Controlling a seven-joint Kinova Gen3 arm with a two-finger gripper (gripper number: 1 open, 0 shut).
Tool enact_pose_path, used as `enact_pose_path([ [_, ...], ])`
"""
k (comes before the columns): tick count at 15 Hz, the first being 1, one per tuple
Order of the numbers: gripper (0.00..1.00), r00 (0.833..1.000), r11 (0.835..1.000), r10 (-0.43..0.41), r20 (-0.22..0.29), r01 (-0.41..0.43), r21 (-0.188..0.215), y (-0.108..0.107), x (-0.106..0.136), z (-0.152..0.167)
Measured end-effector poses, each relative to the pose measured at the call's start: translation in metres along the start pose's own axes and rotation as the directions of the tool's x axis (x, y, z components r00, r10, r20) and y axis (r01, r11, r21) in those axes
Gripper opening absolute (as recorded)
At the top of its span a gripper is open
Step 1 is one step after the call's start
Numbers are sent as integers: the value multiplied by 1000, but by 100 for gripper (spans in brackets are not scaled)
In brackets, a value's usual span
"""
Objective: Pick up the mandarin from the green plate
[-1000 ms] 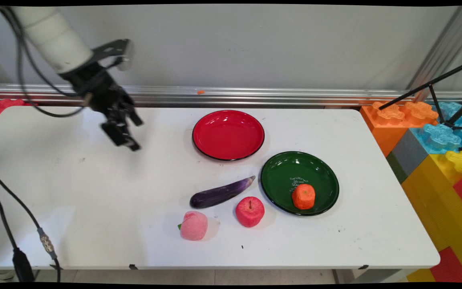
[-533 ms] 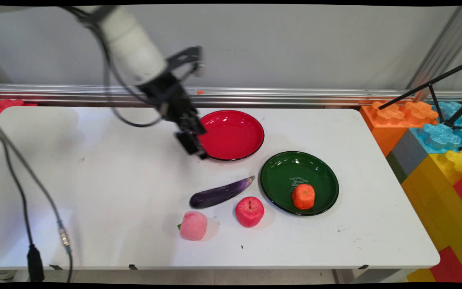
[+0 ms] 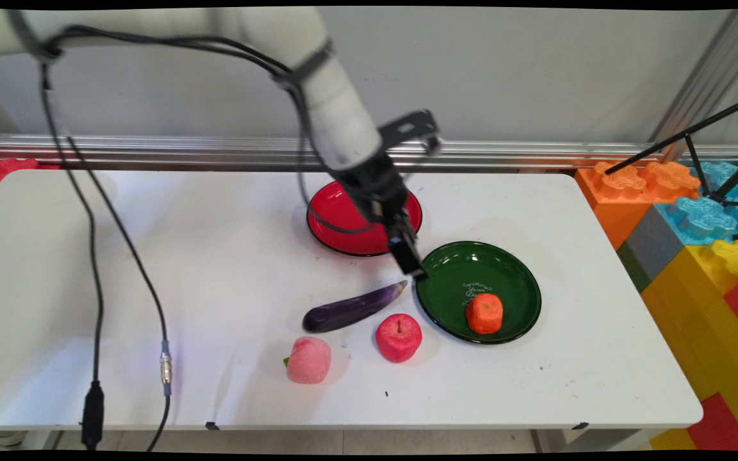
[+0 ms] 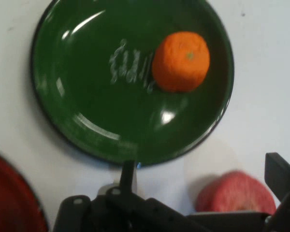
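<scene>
Green plate (image 3: 452,269) sits toward the right of the white table (image 3: 151,288), and an orange (image 3: 485,313) rests inside it on its near right part, beside some white lettering on the plate's floor. Closest to me, near the front edge, a pink peach (image 3: 309,360) lies on the table, with a red apple (image 3: 399,337) just to its right and a little farther back. Behind those two a dark purple eggplant (image 3: 351,308) lies slantwise, its stem tip pointing up toward the green plate's left rim without quite touching it. The black gripper (image 3: 410,259) hangs tilted over that same left rim, just above the eggplant's tip, holding nothing; seen from the hand, its fingers (image 4: 128,170) stand wide apart, with the plate and the orange ahead of them and the apple off to one side. Farther back a red plate (image 3: 343,224) lies partly hidden behind the wrist. Black cables (image 3: 93,256) droop from the arm over the table's left half. Off the right end, big coloured building blocks (image 3: 696,224) are stacked, with a black tripod (image 3: 696,137) above them
</scene>
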Motion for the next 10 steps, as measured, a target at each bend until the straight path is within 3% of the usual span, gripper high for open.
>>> enact_pose_path([
  [3, 100, 1000, 1000, 0, 7, 0, -10, 4, 22, 36],
  [10, 100, 1000, 1000, 7, 22, -7, 5, 9, 46, 108],
])
